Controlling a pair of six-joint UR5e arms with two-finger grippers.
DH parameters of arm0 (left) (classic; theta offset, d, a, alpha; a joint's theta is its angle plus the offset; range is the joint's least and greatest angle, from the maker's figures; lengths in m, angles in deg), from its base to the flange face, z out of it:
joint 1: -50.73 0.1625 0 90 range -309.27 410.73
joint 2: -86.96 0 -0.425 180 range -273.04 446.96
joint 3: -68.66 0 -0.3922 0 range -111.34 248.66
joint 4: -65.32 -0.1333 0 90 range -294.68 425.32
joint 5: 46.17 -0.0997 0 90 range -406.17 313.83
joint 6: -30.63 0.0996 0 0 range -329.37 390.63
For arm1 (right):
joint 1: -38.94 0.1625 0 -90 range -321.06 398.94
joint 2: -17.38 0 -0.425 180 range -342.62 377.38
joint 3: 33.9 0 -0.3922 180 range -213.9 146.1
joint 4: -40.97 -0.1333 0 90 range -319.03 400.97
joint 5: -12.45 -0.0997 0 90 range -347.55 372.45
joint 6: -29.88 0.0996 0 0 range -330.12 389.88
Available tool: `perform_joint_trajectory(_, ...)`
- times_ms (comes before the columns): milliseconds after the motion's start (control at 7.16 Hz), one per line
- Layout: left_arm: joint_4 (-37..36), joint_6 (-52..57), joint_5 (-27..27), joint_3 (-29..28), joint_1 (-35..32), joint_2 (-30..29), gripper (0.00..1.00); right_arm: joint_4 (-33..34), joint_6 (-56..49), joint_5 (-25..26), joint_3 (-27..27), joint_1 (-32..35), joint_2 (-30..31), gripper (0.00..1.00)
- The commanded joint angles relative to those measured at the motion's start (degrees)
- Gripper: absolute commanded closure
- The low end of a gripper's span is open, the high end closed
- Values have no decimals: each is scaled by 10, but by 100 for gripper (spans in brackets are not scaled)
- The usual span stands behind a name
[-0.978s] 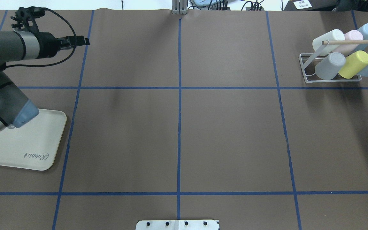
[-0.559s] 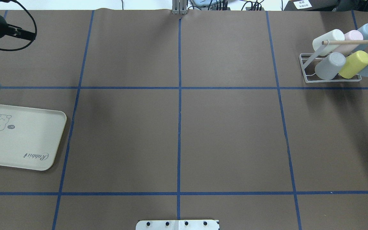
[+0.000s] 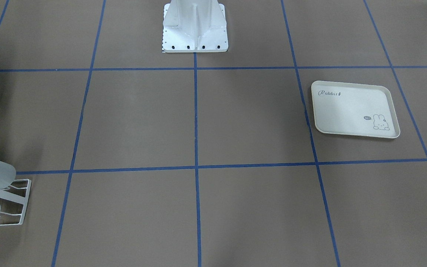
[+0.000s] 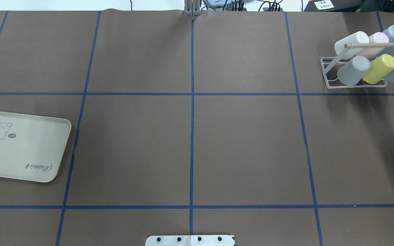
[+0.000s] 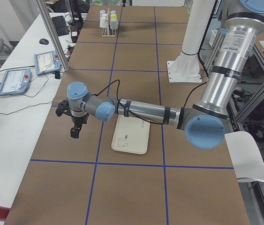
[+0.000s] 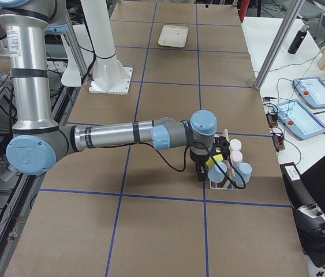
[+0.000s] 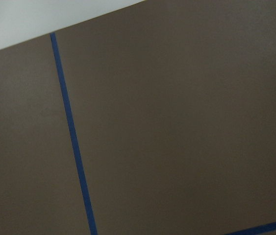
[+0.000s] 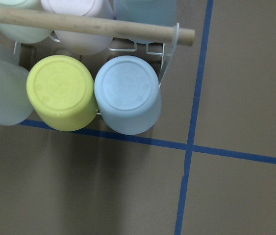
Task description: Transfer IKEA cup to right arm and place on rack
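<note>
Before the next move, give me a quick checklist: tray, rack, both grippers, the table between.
1. Cup waiting on the tray: not ok, none shows on it.
2. Free spot on the rack: cannot tell; six cups sit on it.
3. State of the left gripper: empty; open or closed, cannot tell, side view only.
4. State of the right gripper: cannot tell; it hangs by the rack.
5. The table between tray and rack: ok, nothing lies there.

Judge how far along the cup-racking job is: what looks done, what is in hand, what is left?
Done: six cups sit on the rack; the tray holds none. In hand: no cup shows at the right end effector beside the rack or the left end effector over the table. Left: probably nothing, since no loose cup shows.
</note>
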Motion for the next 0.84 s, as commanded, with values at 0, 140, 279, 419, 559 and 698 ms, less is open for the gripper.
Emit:
perform_joint_trajectory(0, -49, 123, 29, -1, -37, 26, 0, -2, -2, -4, -31, 12, -11, 0)
perform_joint_trajectory(140, -70, 126, 6, 0, -40, 32, 0, -4, 1, -2, -22, 31, 2, 0)
perform_joint_trajectory(279, -74, 121, -1, 12, -40, 50, 0, -4, 2, -1, -25, 31, 12, 0)
perform_joint_trajectory(419, -67, 117, -2, 12, -40, 53, 0, -3, 3, -1, -2, 31, 16, 0)
perform_joint_trajectory(559, -71, 108, -4, 16, -40, 51, 0, -1, 2, 3, 5, 31, 18, 0)
perform_joint_trajectory(698, -70, 93, -1, 15, -40, 52, 0, -2, 2, 12, 4, 31, 18, 0)
